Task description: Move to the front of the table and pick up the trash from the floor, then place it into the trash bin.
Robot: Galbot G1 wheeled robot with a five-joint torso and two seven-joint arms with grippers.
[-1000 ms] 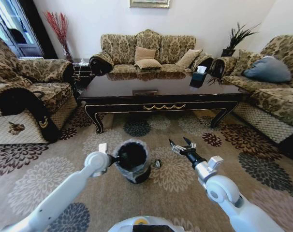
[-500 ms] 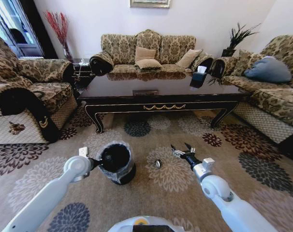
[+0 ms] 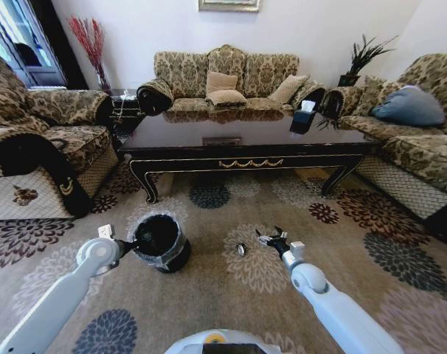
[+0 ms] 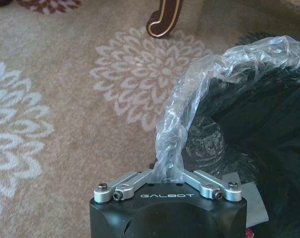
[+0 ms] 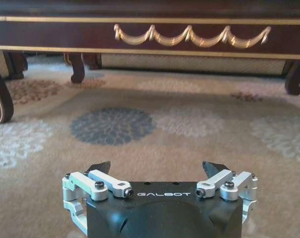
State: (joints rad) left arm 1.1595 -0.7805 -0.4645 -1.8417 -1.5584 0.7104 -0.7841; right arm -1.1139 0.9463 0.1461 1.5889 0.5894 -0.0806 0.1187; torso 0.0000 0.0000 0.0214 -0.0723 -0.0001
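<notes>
The black trash bin with its clear liner stands on the patterned floor at my left front. My left gripper is shut on the bin's lined rim, its fingers pinching the plastic in the left wrist view. A tiny round piece of trash lies on the carpet between the bin and my right gripper. The right gripper is open and empty just right of that piece, low over the carpet, and it faces the table. The dark table stands ahead.
Sofas flank the carpet at the left, back and right. A tissue box sits on the table's right part. A curved table leg is near the bin. Open carpet lies in front of the table.
My left arm has carried the bin to the left. The right gripper has dropped lower and drifted left toward the round piece, still open.
</notes>
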